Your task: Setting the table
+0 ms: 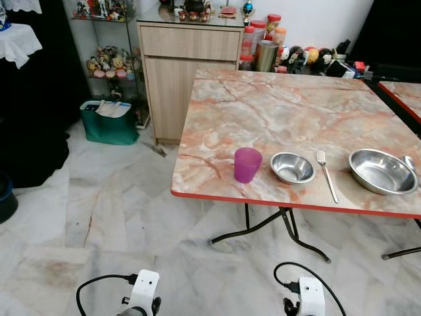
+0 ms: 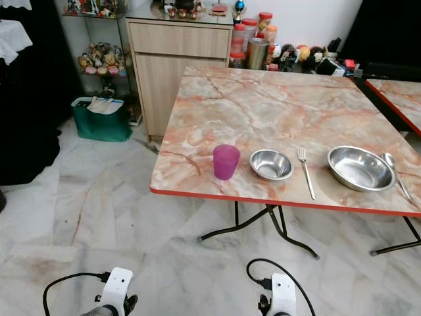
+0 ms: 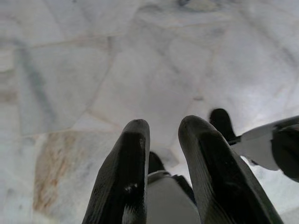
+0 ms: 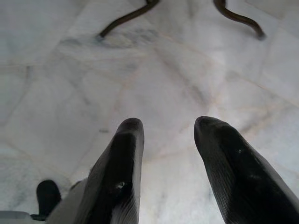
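While a spoon (image 2: 396, 176) flanks the large bowl (image 2: 359, 168), grippers hang.

- Both head views are bright and evenly lit, with sharp detail and no motion blur.
- The glossy pink marbled tabletop (image 1: 283, 112) carries a soft pale sheen toward its far side.
- The large steel bowl (image 1: 382, 171) and small steel bowl (image 1: 293, 167) show bright reflections on their rims.
- The table casts only a faint shadow on the pale marble floor (image 1: 99, 210).
- The far left corner, by the black drapery (image 1: 33, 112), falls dark.
- In the wrist views the black fingers (image 3: 122, 182) (image 4: 119, 172) are fairly sharp; the floor behind is slightly hazy and washed out at the right.
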